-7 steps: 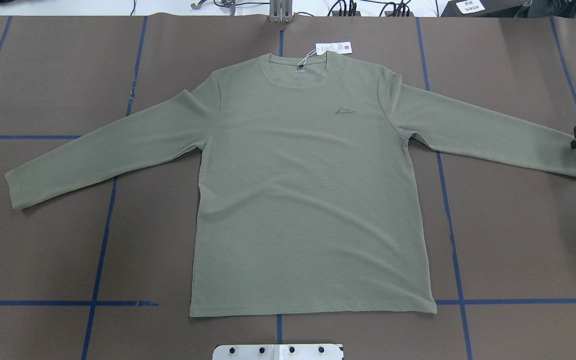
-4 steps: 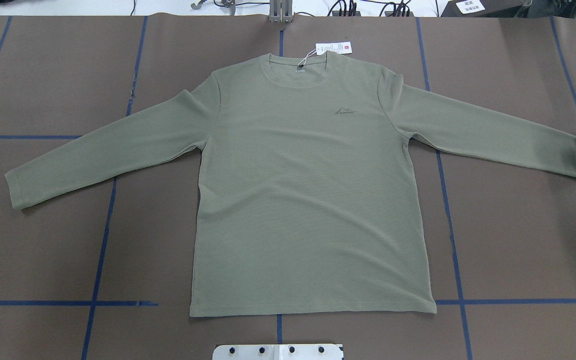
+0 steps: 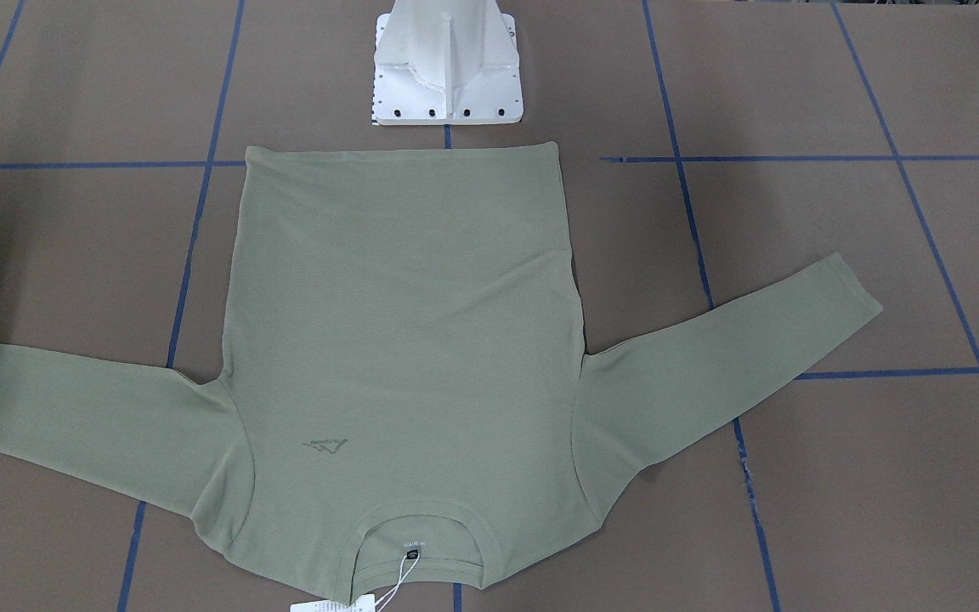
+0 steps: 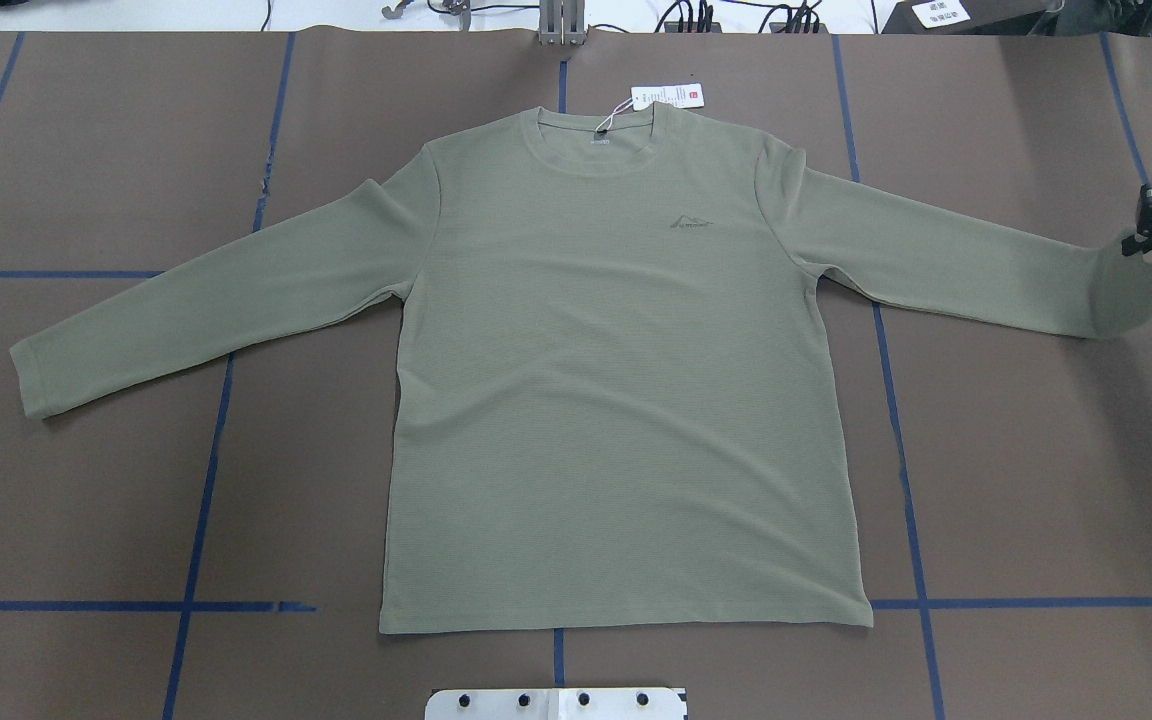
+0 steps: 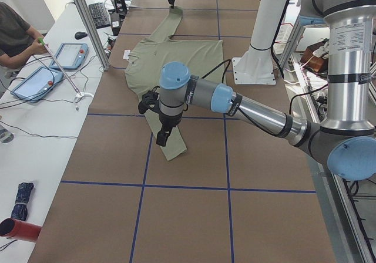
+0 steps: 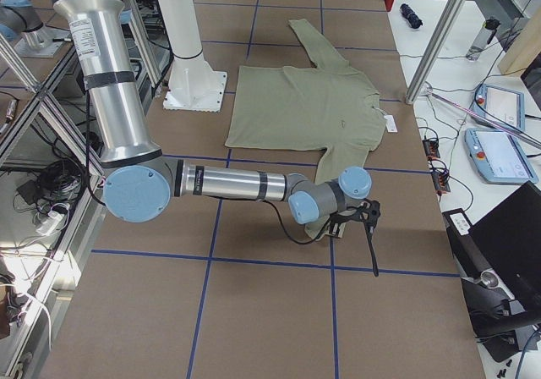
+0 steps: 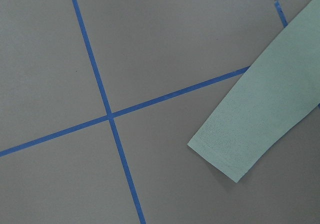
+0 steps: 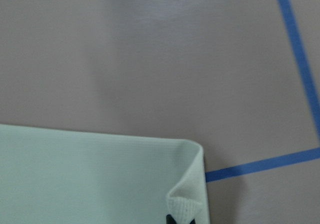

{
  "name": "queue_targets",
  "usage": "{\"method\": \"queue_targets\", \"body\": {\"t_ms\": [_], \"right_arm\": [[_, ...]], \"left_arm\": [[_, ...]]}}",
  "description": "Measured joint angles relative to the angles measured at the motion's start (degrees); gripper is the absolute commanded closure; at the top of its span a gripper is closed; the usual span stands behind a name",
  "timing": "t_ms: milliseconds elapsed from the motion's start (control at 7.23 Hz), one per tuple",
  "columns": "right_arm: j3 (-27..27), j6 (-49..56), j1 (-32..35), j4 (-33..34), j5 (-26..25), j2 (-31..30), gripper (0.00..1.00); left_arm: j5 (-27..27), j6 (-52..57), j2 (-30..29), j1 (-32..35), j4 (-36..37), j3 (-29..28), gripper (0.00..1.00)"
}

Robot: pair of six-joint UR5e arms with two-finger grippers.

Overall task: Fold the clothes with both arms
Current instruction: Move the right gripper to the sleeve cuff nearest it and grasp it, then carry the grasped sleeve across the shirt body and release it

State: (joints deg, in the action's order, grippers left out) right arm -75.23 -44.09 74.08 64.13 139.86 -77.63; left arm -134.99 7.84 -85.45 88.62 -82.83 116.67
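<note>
The sage-green long-sleeve shirt (image 4: 596, 380) lies flat and face up, collar toward the far edge, with a white hang tag (image 4: 668, 95) beside the collar. At the overhead view's right edge my right gripper (image 4: 1141, 235) is shut on the right sleeve's cuff (image 8: 185, 204), whose corner is curled up and lifted off the table. From the side, the right gripper (image 6: 369, 218) hangs over that cuff. My left gripper (image 5: 163, 135) hovers over the left sleeve's cuff (image 7: 235, 144), which lies flat. I cannot tell if the left gripper is open or shut.
The brown table cover carries a grid of blue tape lines (image 4: 201, 500). The white pedestal base (image 3: 447, 68) stands just behind the shirt's hem. A person (image 5: 12, 34) sits at a side table with tablets (image 6: 499, 155) beyond the collar end.
The right gripper has moved toward the far side of the table. The right sleeve's cuff has risen and shifted with it. The rest of the shirt has not moved.
</note>
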Motion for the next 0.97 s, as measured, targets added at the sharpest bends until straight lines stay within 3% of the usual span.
{"method": "queue_targets", "body": {"t_ms": [276, 415, 553, 691, 829, 968], "right_arm": [[-8.93, -15.47, -6.85, 0.10, 1.10, 3.79, 1.00], [-10.71, -28.18, -12.88, 0.17, -1.38, 10.23, 1.00], [-10.65, -40.38, -20.33, 0.28, -7.49, 17.89, 1.00], [-7.52, -49.88, -27.88, 0.40, -16.30, 26.75, 1.00], [0.27, -55.96, -33.81, 0.31, -24.52, 37.31, 1.00], [8.70, -58.60, -37.43, -0.21, -29.32, 46.27, 1.00]], "left_arm": [[-0.16, 0.06, 0.16, 0.14, 0.03, 0.49, 0.00], [-0.17, 0.07, 0.42, 0.19, 0.03, 0.91, 0.00], [-0.18, 0.07, 0.72, 0.32, 0.03, 1.31, 0.00], [-0.18, 0.07, 0.88, 0.56, 0.03, 1.51, 0.00], [-0.18, 0.07, 0.94, 0.83, 0.01, 1.57, 0.00], [-0.18, 0.07, 0.96, 1.03, -0.02, 1.56, 0.00]]}}
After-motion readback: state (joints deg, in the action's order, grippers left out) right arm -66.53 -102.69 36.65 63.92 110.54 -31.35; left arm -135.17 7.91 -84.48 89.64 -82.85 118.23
